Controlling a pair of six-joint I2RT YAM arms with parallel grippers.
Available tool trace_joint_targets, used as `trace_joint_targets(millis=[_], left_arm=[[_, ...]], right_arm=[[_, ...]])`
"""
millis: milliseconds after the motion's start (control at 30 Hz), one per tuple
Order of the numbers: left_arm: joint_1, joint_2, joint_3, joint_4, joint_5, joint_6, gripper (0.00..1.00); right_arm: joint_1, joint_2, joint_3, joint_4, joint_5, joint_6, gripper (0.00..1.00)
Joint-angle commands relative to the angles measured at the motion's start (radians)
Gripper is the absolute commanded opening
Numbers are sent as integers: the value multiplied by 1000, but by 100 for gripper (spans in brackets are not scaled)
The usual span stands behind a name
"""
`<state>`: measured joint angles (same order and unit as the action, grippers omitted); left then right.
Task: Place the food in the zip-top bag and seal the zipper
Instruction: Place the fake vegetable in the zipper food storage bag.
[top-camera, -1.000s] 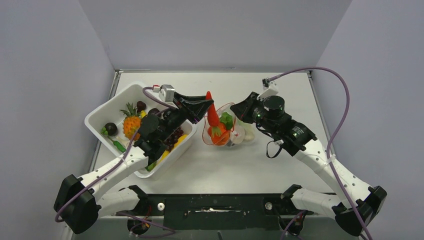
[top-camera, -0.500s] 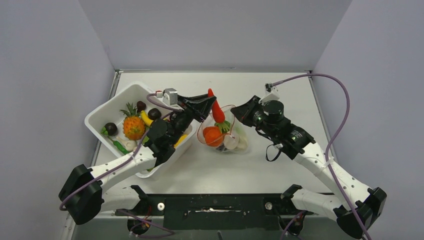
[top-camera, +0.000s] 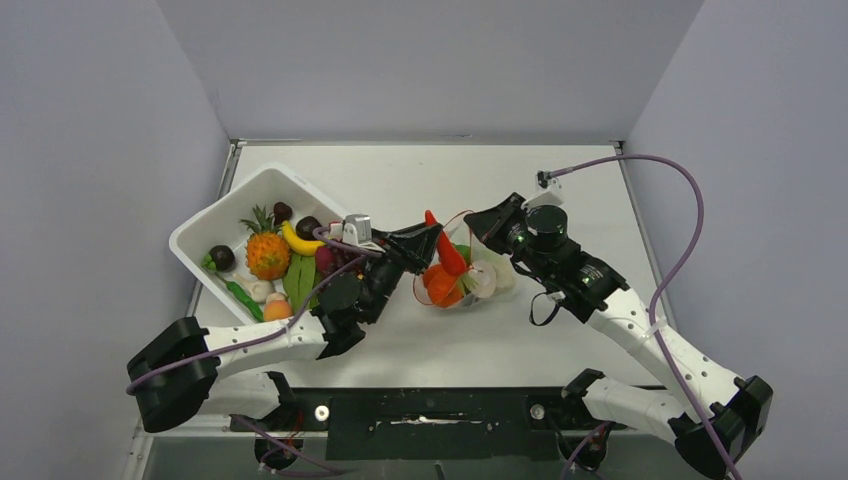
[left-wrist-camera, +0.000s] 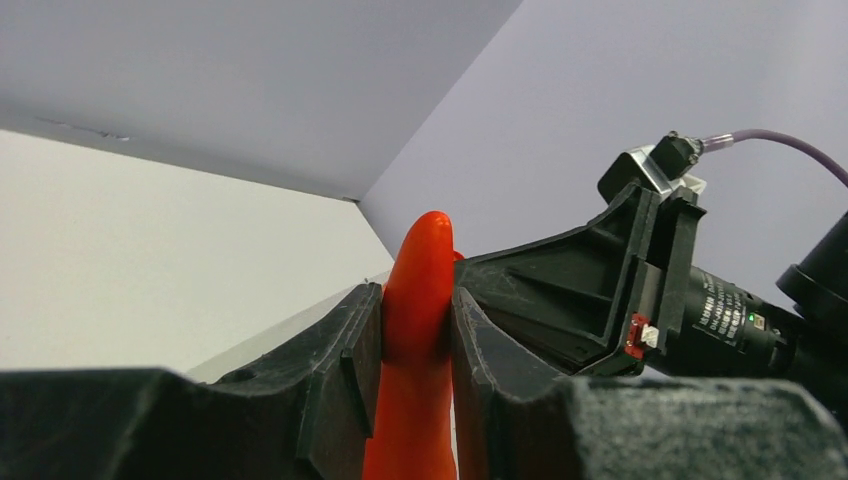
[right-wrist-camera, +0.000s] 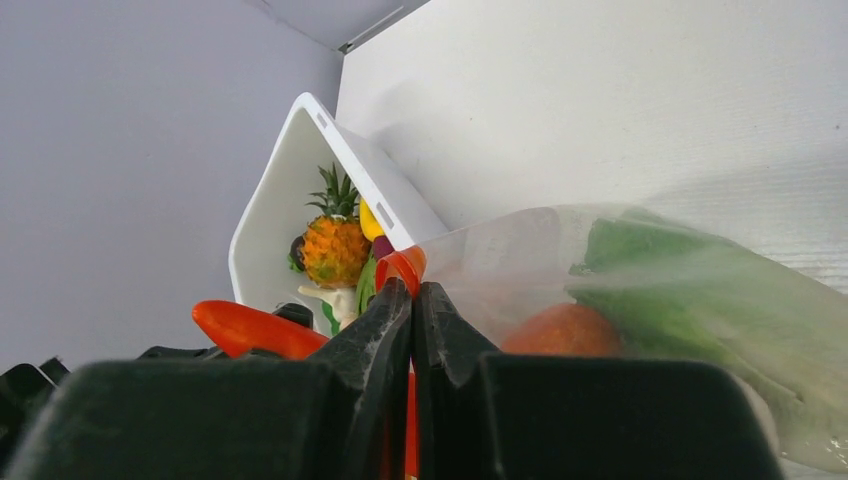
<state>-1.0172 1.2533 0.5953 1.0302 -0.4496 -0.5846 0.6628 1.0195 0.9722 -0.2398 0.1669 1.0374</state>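
Wrist views show plainly left fingers (left-wrist-camera: 335, 395) gripping the carrot (left-wrist-camera: 418, 300), right fingers (right-wrist-camera: 372, 350) pinching the zipper (right-wrist-camera: 403, 266).

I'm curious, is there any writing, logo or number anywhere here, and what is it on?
No text can be read.
Faint white print on the right arm's black housing, seen from the left wrist camera: too small to read.
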Motion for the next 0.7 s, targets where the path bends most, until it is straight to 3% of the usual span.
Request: trace_joint_targets(millis=[0,533,667], left_arm=[[-46,-11,-23,82,-179,-43,2],[-118,112,-23,212,-233,-45,2],[-127,106,-33,191,-230,-83,10]], right_arm=[[8,-46,5,122,48,24,0],[10,-33,-3,118,74,55,0],[11,-38,-2,118,85,53,0]])
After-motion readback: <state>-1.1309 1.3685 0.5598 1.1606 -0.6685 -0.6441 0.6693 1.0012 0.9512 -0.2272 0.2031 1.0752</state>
